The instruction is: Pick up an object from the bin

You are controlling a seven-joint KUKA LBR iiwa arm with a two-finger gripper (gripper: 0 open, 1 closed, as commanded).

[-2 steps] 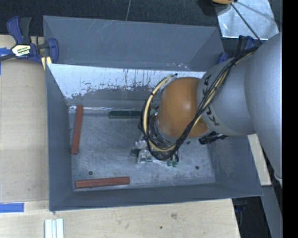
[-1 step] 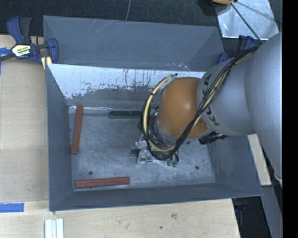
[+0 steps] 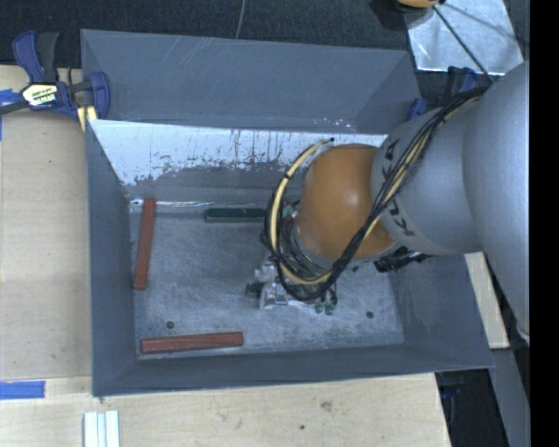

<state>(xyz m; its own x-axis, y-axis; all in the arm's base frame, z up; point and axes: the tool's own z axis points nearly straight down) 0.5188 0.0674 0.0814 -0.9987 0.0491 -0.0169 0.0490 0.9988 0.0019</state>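
Cannot tell whether spread or closed at the gripper (image 3: 284,293), low over the floor of the bin (image 3: 112,277) right of centre, seemingly posed for a grasp. Hard to make out any thing beneath, under the masking orange cover (image 3: 340,203) and cables. Nearest: a dark slim stick (image 3: 233,214) along the back wall, cut off at its right end by the arm (image 3: 466,184). Well apart, tucked flat against the walls and likely awkward to grip there: a left red-brown bar (image 3: 144,245) and a front red-brown bar (image 3: 191,343).

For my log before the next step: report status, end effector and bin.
End effector low at centre of grey metal bin. Nearest: thin dark rod, behind it. Two flat red-brown strips, left and front, lie apart.
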